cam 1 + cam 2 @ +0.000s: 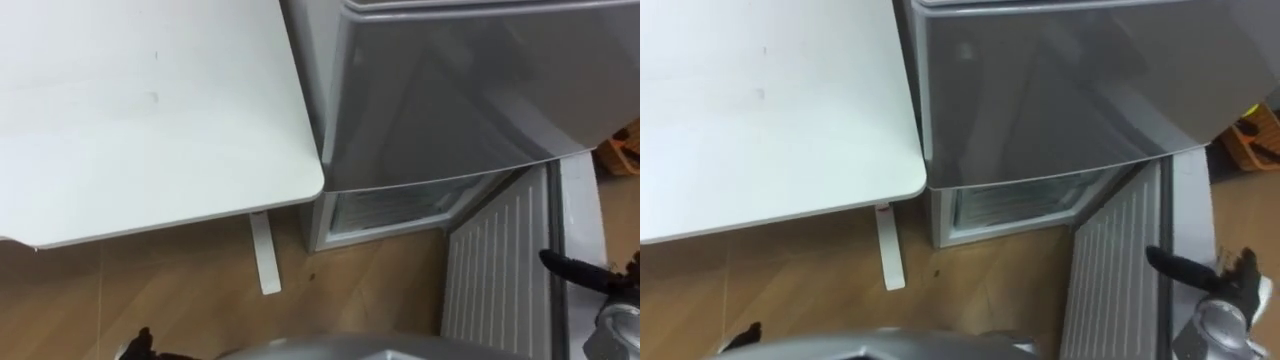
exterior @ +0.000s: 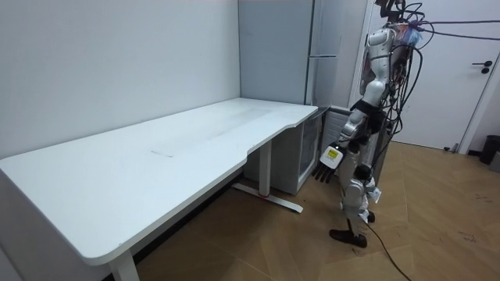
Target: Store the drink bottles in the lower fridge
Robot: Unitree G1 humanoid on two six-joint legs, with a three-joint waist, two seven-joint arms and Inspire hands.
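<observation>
Left eye view: the lower fridge compartment (image 1: 392,208) stands open just beside the white desk (image 1: 150,120), at its right corner. Its door (image 1: 495,265) is swung out to the right. The right hand (image 1: 575,268) is at the door's outer edge; it is open.

Room view: the robot stands before the fridge (image 2: 273,55), and its left hand (image 2: 325,165) hangs slack with straight fingers.

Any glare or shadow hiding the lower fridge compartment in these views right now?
Left eye view: soft reflections on the upper fridge door, no harsh glare; the lower compartment beneath is shaded, yet its pale inside shows. Right eye view: the same, with the open door's ribbed liner evenly lit. Room view: even light, darker beneath the table.
</observation>
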